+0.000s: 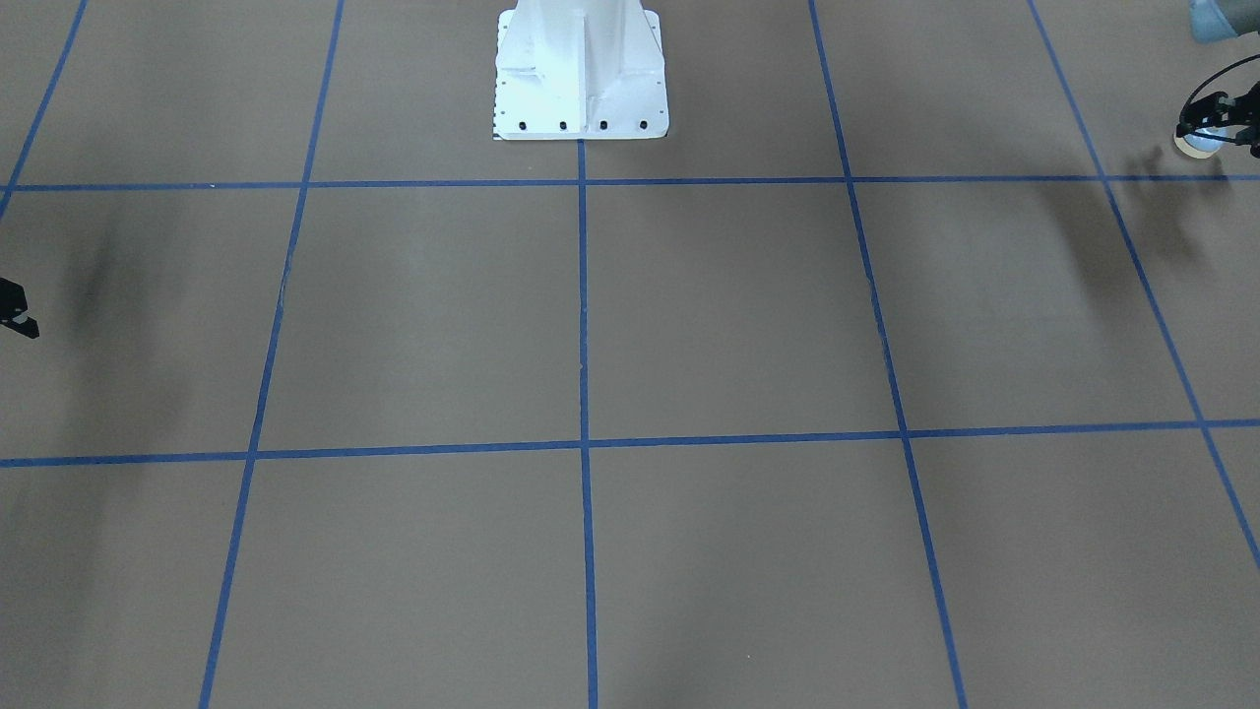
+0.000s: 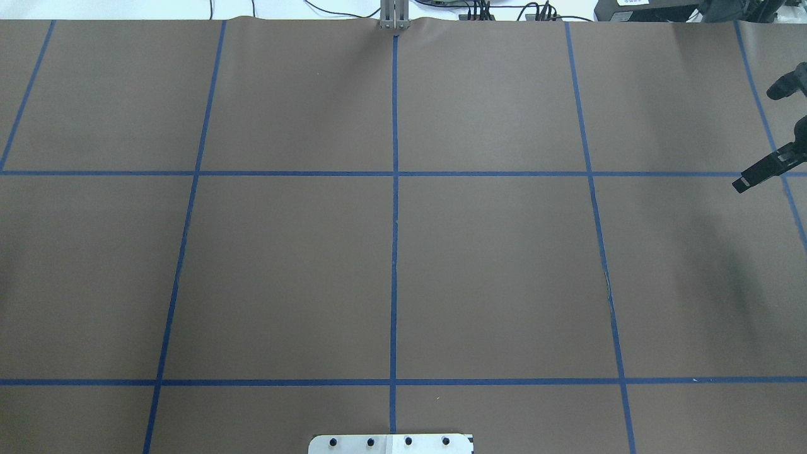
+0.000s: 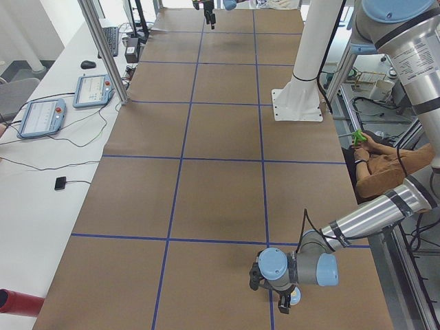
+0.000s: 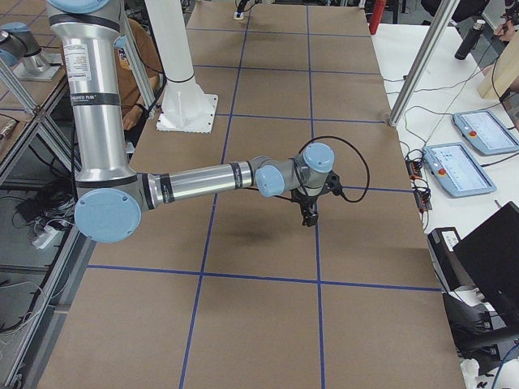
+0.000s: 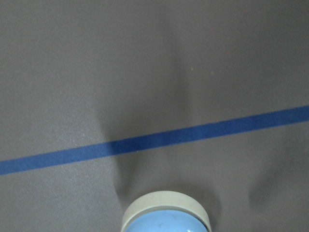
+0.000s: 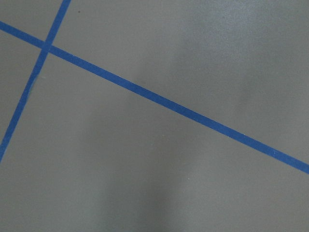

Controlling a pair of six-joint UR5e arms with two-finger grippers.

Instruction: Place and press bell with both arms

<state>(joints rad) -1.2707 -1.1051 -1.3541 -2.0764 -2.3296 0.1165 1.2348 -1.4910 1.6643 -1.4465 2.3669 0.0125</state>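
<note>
The bell [image 1: 1197, 146] is light blue with a cream base. It sits between the fingers of my left gripper [image 1: 1205, 136] at the table's end on my left, and its shadow touches it on the paper. The left wrist view shows the bell [image 5: 166, 217] at its bottom edge, below a blue tape line. The exterior left view shows the left gripper [image 3: 282, 300] low over the table with the bell [image 3: 294, 297]. My right gripper [image 2: 756, 176] hangs empty at the table's right end, its fingers showing wide apart. It also shows in the exterior right view [image 4: 309, 215].
The brown paper table [image 2: 492, 265] is marked with a blue tape grid. The white pedestal [image 1: 581, 89] stands at the robot's side, in the middle. Two tablets [image 3: 41, 115] and a red cylinder [image 3: 17, 301] lie on the side bench. A seated person [image 3: 388, 161] is behind the robot.
</note>
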